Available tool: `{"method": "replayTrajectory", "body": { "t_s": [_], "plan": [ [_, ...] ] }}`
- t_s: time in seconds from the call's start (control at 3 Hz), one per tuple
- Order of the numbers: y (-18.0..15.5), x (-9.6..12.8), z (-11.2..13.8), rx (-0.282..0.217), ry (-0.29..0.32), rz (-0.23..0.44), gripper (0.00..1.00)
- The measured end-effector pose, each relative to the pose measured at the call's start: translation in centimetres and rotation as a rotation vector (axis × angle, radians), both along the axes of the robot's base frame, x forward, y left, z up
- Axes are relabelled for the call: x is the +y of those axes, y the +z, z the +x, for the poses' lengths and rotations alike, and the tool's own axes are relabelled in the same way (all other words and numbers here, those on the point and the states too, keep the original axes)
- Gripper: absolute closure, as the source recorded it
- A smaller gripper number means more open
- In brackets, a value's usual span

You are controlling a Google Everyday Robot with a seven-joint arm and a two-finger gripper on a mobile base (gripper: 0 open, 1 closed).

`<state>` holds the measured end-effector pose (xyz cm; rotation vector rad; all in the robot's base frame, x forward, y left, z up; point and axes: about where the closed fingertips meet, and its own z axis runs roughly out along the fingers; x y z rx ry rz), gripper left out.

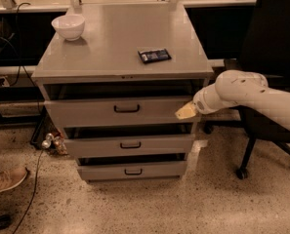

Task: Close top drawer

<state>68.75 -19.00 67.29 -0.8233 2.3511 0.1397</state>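
The top drawer point(86, 112) is a wide grey metal drawer with a small dark bar handle point(127, 109) at its centre. It stands pulled out a little from the cabinet, with a dark gap above its front. My gripper point(186, 112) comes in from the right on a white arm point(247, 94). Its pale tip rests against the right end of the top drawer's front panel.
Two shorter grey drawers point(130, 145) point(132, 170) below also stand slightly out. On the cabinet top point(120, 38) sit a white bowl point(69, 26) and a dark packet point(154, 55). A black office chair point(269, 43) stands at right. Cables and a shoe point(5, 179) lie at left.
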Motion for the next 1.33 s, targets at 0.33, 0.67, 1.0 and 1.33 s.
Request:
{"method": "replayTrajectory", "body": {
  "t_s": [0.33,0.67,1.0,1.33],
  "plan": [
    [0.0,0.0,-0.2,0.000,-0.005,0.003,0.58],
    [0.0,-0.2,-0.4,-0.002,-0.013,0.003,0.89],
    [1.1,-3.4,-3.6,-0.030,-0.130,0.000,1.00],
    [2.4,-6.8,-6.7,-0.067,-0.241,0.008,1.00]
  ]
}}
